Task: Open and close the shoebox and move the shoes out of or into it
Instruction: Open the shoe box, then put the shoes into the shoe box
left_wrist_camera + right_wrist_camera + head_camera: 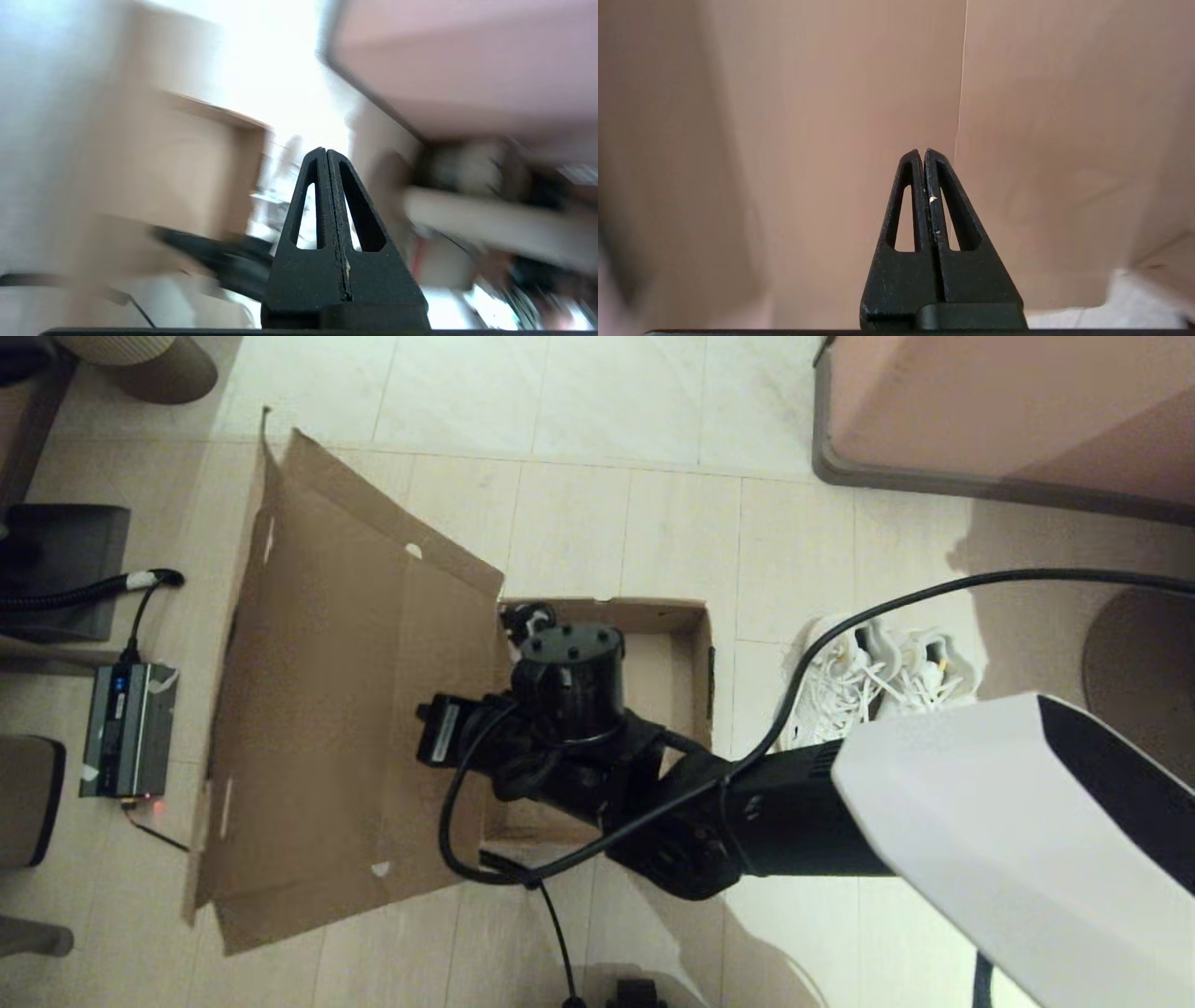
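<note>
The brown cardboard shoebox stands open on the tiled floor, and its big lid flap leans up and away to the left. The pair of white mesh sneakers lies on the floor just right of the box, outside it. My right arm's wrist hangs over the open box and hides most of its inside. In the right wrist view the right gripper is shut on nothing, pointing at bare cardboard. The left gripper is shut and empty in a blurred view; that arm does not show in the head view.
A grey electronics unit with cables sits on the floor left of the lid. A black cable arcs over the sneakers. A pinkish piece of furniture fills the back right, with a round base at the right edge.
</note>
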You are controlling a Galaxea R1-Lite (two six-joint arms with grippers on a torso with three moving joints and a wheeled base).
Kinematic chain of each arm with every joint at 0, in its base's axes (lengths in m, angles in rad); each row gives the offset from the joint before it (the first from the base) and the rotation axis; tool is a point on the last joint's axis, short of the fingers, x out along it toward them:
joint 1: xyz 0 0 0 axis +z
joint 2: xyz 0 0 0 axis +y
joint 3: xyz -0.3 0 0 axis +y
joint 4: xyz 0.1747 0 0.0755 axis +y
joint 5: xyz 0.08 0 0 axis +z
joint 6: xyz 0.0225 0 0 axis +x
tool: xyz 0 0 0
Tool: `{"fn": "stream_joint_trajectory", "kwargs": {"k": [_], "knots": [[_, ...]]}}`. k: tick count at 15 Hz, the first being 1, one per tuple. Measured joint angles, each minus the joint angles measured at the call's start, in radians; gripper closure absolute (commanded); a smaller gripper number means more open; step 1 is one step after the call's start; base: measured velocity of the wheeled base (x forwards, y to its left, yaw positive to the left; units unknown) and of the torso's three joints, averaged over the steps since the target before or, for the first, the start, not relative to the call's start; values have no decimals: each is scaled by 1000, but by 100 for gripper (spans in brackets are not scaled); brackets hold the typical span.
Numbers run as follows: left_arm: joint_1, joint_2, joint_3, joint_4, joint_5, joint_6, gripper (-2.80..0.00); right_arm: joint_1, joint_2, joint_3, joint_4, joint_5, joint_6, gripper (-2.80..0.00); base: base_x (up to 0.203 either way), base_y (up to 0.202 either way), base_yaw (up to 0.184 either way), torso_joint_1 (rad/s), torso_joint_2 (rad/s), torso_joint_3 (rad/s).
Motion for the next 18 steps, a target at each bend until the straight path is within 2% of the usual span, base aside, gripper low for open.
{"fn": "stream_joint_trajectory", "kwargs": {"k": [2, 4, 7, 9, 11, 13, 15, 16, 18], "knots": [[-4, -64, -21, 43, -27, 0, 0, 21, 43, -35, 25, -8, 1, 0, 0, 0, 0, 0, 0, 0], [-5, -95, -12, 56, -28, 0, 0, 20, 33, 18, 25, -21, 1, 0, 0, 0, 0, 0, 0, 0], [-5, -118, 56, 59, -19, 4, 0, -23, -101, 225, 19, -32, -3, 0, 0, 0, 0, 0, 0, 0], [-4, -137, 123, 58, 14, 12, 0, -87, -258, 374, 14, -39, -8, 0, 0, 0, 0, 0, 0, 0], [-3, -159, 199, 57, 89, 65, 0, -221, -430, 497, 14, -53, -26, 0, 0, 0, 0, 0, 0, 0], [-2, -176, 283, 50, 163, 183, 0, -444, -569, 611, 12, -75, -86, 0, 0, 0, 0, 0, 0, 0], [-2, -195, 321, 52, 195, 290, 0, -654, -668, 732, 5, -91, -171, 0, 0, 0, 0, 0, 0, 0], [-2, -211, 322, 58, 198, 302, 0, -724, -717, 786, 2, -98, -205, 0, 0, 0, 0, 0, 0, 0], [11, -265, 328, 88, 216, 311, 0, -801, -824, 881, -4, -120, -239, 0, 0, 0, 0, 0, 0, 0]]}}
